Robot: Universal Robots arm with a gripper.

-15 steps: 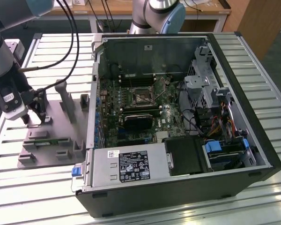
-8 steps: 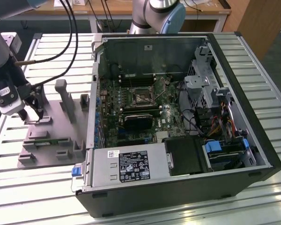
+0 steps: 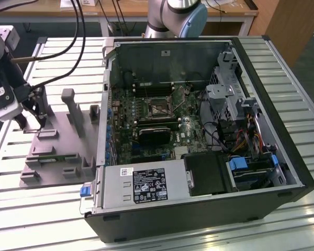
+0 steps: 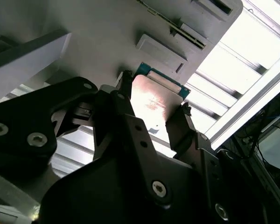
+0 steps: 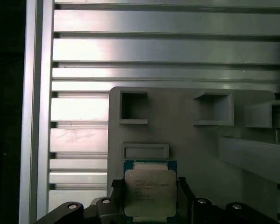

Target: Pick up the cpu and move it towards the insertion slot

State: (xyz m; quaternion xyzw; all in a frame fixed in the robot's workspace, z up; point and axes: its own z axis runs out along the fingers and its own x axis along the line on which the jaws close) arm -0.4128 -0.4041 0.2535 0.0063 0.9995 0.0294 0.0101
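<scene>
The cpu (image 5: pixel 150 193), a flat square chip with a silvery top and a green rim, sits between my gripper's (image 5: pixel 149 189) two black fingers in both wrist views. The fingers (image 4: pixel 179 123) press against opposite edges of the cpu (image 4: pixel 154 100), so the gripper (image 4: pixel 155 93) is shut on it. Under the chip lies a grey fixture plate (image 5: pixel 186 140). In the exterior view my gripper (image 3: pixel 32 121) hangs over the far left part of that plate (image 3: pixel 63 151). The insertion slot (image 3: pixel 158 107), a silver-framed socket, lies on the motherboard inside the open computer case, well to the exterior view's right of the gripper.
The open computer case (image 3: pixel 282 157) lies on a slatted metal table (image 3: pixel 21 209). A black finned module (image 3: pixel 157 133) sits just in front of the slot. An upright grey post (image 3: pixel 70 107) and small blocks rise from the fixture plate between gripper and case wall (image 3: pixel 102 120).
</scene>
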